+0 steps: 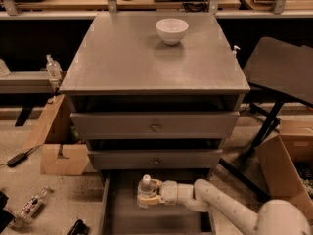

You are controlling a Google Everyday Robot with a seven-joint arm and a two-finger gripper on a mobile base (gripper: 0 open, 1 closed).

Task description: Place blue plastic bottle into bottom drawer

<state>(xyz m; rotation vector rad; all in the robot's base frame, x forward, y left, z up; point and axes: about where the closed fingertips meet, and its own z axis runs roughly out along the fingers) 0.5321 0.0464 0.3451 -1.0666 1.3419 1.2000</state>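
Note:
The blue plastic bottle (144,191), clear with a white cap, is held upright, being lowered into the open bottom drawer (113,214), near its back. My gripper (149,193) reaches in from the lower right on a white arm, and its yellowish fingers wrap around the bottle's body. The drawer is pulled out at the foot of the grey cabinet (122,62).
A white bowl (171,30) sits on the cabinet top. The two upper drawers are shut, each with a brass knob (155,127). A cardboard box (58,146) lies left, another (283,170) right, with a dark folding table (281,67). Small bottles (30,205) lie on the floor.

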